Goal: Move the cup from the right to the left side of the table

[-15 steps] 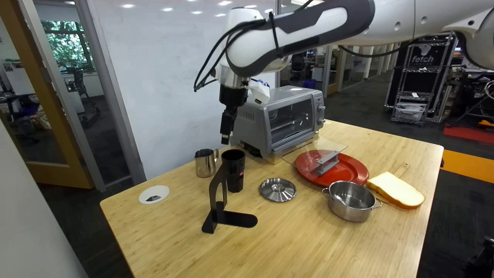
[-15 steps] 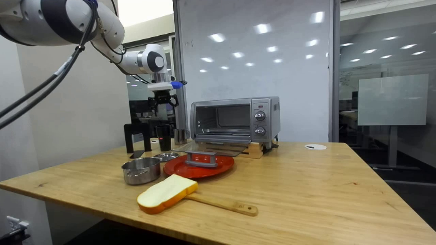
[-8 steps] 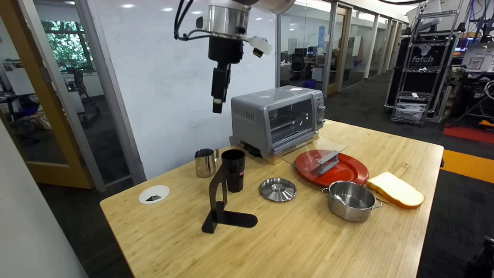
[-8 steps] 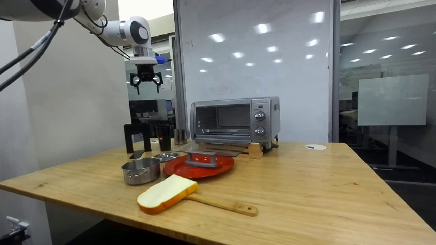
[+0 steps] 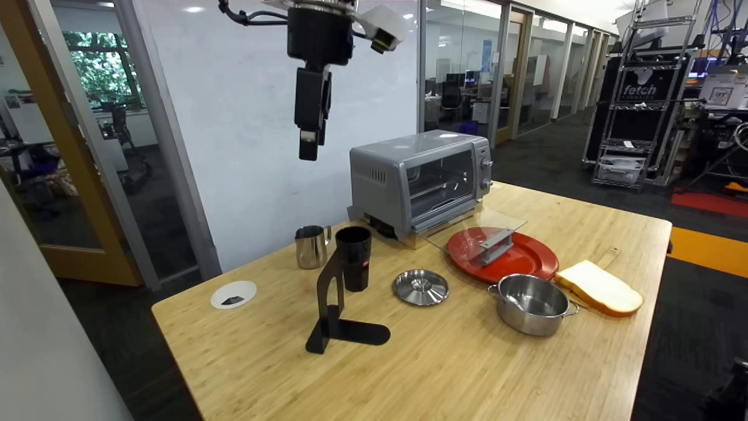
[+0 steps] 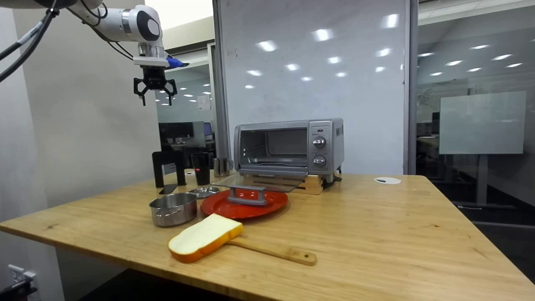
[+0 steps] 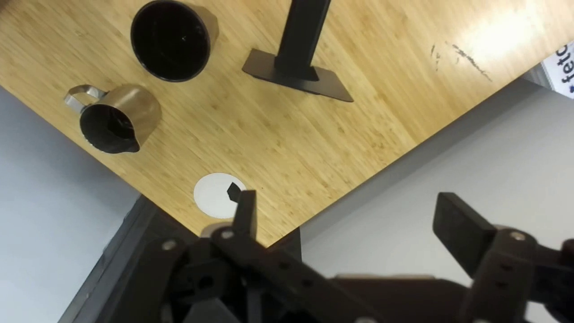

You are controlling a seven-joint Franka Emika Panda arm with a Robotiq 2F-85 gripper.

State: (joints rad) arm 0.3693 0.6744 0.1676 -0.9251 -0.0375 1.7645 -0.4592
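The tall black cup [image 5: 357,257] stands upright on the light wood table [image 5: 467,374], partly behind a black bookend in an exterior view. It also shows in the other outside picture [image 6: 202,170] and, from above with its mouth open, at the upper left of the wrist view [image 7: 172,42]. My gripper [image 6: 157,103] is open and empty, with its fingers spread and pointing down. It hangs high above the table, well above the cup and off to one side of it. In the wrist view the open jaws [image 7: 345,197] lie over the table's edge and the wall.
The black bookend [image 5: 356,332] stands close to the cup. A small steel cup with a handle [image 5: 310,251] is beside it. A grey toaster oven [image 6: 288,146], red plate [image 6: 267,209], metal lid [image 5: 421,287], steel pot [image 6: 173,211], bread slice [image 6: 205,238] and wooden utensil [image 6: 276,251] are nearby.
My gripper has risen from just above the cup and moved to the left in both exterior views, away from the cup. The cup and the other objects have not moved.
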